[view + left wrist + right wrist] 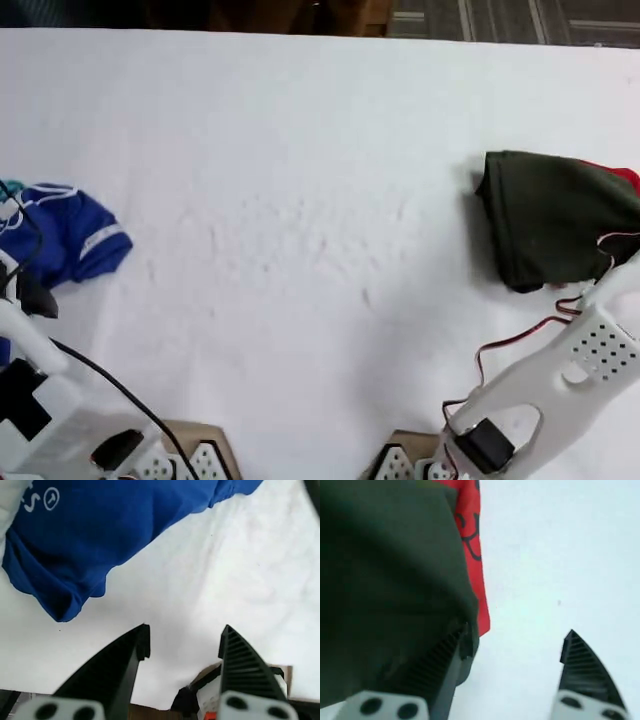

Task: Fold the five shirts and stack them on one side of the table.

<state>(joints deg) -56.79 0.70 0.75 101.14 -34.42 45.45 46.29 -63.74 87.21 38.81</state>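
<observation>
High view: white table. Blue shirt lies crumpled at 9 o'clock by the table edge. Dark green shirt is folded at 3 o'clock and lies on a red shirt, of which a strip shows along the far right edge. Left arm is at 8 o'clock, just beside the blue shirt. Right arm is at 4 o'clock, with its upper end near the green shirt's near edge.

Left wrist view: left gripper is spread wide with nothing between the jaws, only bare table. The blue shirt lies past the fingertips, apart from them.

Right wrist view: right gripper is also wide apart and holds nothing. One finger is right at the dark green shirt's edge; can't tell if it touches. The other finger is over bare table. The red shirt's edge sticks out from under the green one.
</observation>
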